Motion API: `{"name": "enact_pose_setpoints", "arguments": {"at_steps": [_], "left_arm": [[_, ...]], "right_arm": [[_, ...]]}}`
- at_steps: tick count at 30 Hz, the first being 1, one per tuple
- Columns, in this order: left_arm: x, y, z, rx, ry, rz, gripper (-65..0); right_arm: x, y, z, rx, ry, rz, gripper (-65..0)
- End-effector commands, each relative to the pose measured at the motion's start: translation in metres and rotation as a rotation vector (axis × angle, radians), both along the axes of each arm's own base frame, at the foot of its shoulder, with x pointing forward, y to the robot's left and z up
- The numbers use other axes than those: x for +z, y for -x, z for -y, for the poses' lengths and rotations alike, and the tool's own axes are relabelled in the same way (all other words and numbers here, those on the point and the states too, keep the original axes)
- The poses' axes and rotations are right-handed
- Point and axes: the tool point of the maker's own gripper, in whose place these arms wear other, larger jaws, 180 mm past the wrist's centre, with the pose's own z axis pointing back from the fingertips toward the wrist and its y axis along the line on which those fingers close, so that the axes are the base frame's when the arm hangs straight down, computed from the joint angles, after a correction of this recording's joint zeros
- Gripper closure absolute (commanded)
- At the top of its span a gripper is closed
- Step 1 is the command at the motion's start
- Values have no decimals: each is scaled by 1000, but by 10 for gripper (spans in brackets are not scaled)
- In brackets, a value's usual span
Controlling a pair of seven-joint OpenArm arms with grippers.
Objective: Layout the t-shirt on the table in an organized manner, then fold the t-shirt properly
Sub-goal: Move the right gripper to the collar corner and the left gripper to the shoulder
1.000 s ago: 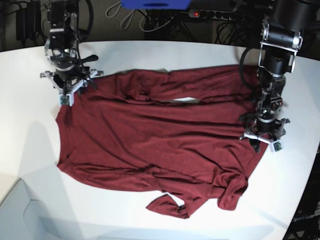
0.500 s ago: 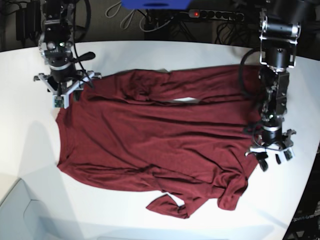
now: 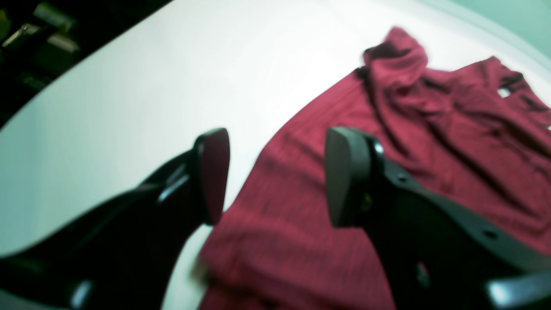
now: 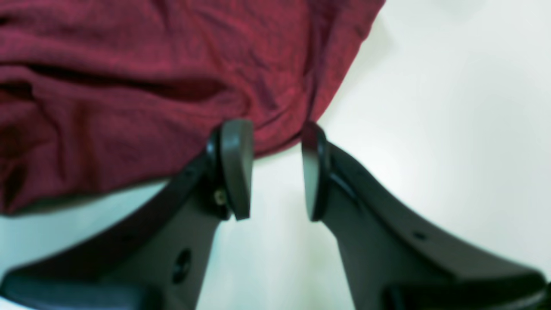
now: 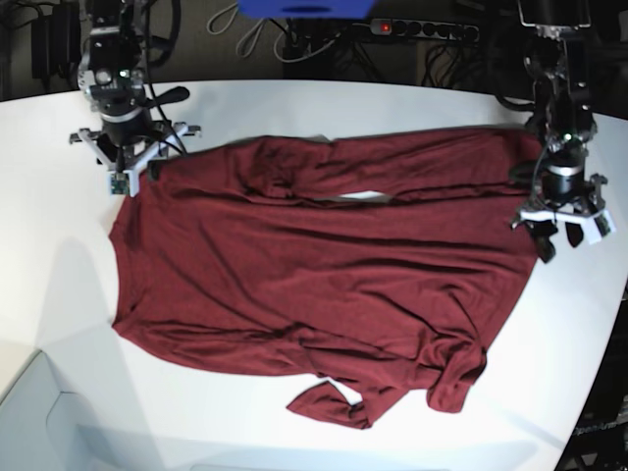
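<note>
A dark red long-sleeved shirt (image 5: 314, 265) lay spread across the middle of a white table (image 5: 59, 294), its body mostly flat but wrinkled. One sleeve lay folded across the shirt's far edge, and the other was bunched and twisted at the shirt's near edge, toward its right end in the base view. The laying-out looked only partly done: the sleeves needed straightening and no fold had been made. The left gripper (image 5: 559, 231) hung just off the shirt's right edge in the base view, above bare table, its jaws apart and empty; its wrist view showed the shirt's border below and between the pads (image 3: 213, 172). The right gripper (image 5: 126, 162) sat at the shirt's far left corner, jaws parted with nothing between them, the shirt's edge lying just beyond the fingertips (image 4: 236, 163). Beyond the table's far edge were dark cables and a power strip (image 5: 422, 29).
</note>
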Motion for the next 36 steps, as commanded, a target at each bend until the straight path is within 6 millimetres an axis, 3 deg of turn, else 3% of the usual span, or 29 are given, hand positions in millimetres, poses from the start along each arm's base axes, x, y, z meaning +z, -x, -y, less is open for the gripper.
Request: {"name": "enact_pose_setpoints", "arguments": {"at_steps": [1, 4, 8, 15, 19, 22, 27, 36], "left_arm": [[19, 2, 0, -7, -25, 57, -343], [19, 30, 2, 15, -16, 48, -349], [10, 63, 7, 68, 19, 19, -439], [-35, 91, -2, 137, 66, -92, -570], [-46, 95, -3, 148, 76, -118, -577], [-44, 85, -4, 147, 79, -101, -577], [-63, 80, -8, 172, 106, -130, -577], [-91, 71, 16, 122, 142, -187, -577]], "right_arm": [[11, -6, 2, 8, 16, 43, -202], [11, -6, 2, 7, 14, 43, -202], [11, -6, 2, 7, 14, 43, -201], [10, -6, 1, 10, 13, 42, -201], [10, -6, 1, 10, 11, 43, -201], [11, -6, 1, 10, 11, 44, -201], [10, -6, 1, 10, 11, 43, -201], [11, -6, 3, 6, 15, 43, -201]]}}
